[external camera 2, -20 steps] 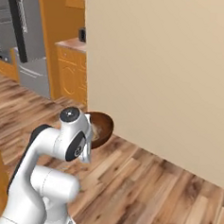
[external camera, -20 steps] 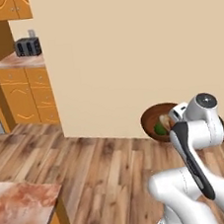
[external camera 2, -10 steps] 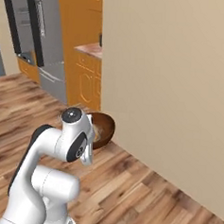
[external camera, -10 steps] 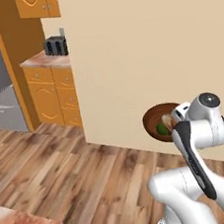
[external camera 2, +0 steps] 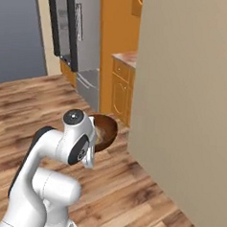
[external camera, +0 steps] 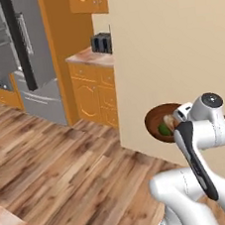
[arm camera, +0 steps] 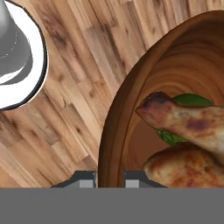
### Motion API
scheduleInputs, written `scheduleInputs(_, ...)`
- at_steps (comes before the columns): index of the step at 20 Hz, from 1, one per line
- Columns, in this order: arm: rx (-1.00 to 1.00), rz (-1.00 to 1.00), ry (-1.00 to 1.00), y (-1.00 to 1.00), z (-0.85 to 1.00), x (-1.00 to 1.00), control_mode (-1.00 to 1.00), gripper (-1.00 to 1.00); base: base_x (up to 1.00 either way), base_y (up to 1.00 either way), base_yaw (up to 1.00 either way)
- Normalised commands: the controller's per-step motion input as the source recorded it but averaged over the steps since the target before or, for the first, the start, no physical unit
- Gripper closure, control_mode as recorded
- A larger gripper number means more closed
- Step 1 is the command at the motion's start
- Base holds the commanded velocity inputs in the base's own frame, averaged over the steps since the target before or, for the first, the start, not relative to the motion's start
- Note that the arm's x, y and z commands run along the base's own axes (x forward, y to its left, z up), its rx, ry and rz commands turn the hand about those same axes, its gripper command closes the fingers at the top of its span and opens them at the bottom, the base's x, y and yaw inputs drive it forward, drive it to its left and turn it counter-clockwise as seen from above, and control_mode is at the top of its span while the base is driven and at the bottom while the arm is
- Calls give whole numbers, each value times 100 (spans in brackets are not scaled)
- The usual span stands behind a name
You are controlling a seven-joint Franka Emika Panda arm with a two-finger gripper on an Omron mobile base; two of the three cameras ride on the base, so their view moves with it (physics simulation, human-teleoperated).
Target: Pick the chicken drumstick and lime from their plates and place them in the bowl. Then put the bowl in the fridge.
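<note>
Your brown bowl [arm camera: 131, 109] rides in the gripper [arm camera: 109, 177], its rim pinched between the nearly closed jaws at six o'clock in the hand view. The chicken drumstick [arm camera: 188, 122] lies inside over the lime [arm camera: 186, 101]. The fridge [external camera: 20, 56] stands at ten o'clock, wood floor [external camera: 67, 175] between.

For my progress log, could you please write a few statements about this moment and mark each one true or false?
1. The chicken drumstick lies inside the bowl. True.
2. The lime sits on a plate. False: it is in the bowl, partly under the drumstick.
3. The tool grips the bowl's rim, one finger on each side. True.
4. The bowl rests on a fridge shelf. False: it is held above the wooden floor, away from the fridge.
5. The fridge is ahead, beside the orange cabinets. True.
</note>
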Motion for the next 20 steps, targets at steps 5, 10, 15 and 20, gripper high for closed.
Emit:
scheduleInputs(5, 0, 0, 0, 0, 0, 0, 100, 100, 73, 0, 50)
scheduleInputs(10, 0, 0, 0, 0, 0, 0, 100, 100, 75, 0, 48)
scheduleInputs(15, 0, 0, 0, 0, 0, 0, 100, 100, 77, 0, 45)
scheduleInputs(20, 0, 0, 0, 0, 0, 0, 100, 100, 78, 0, 44)
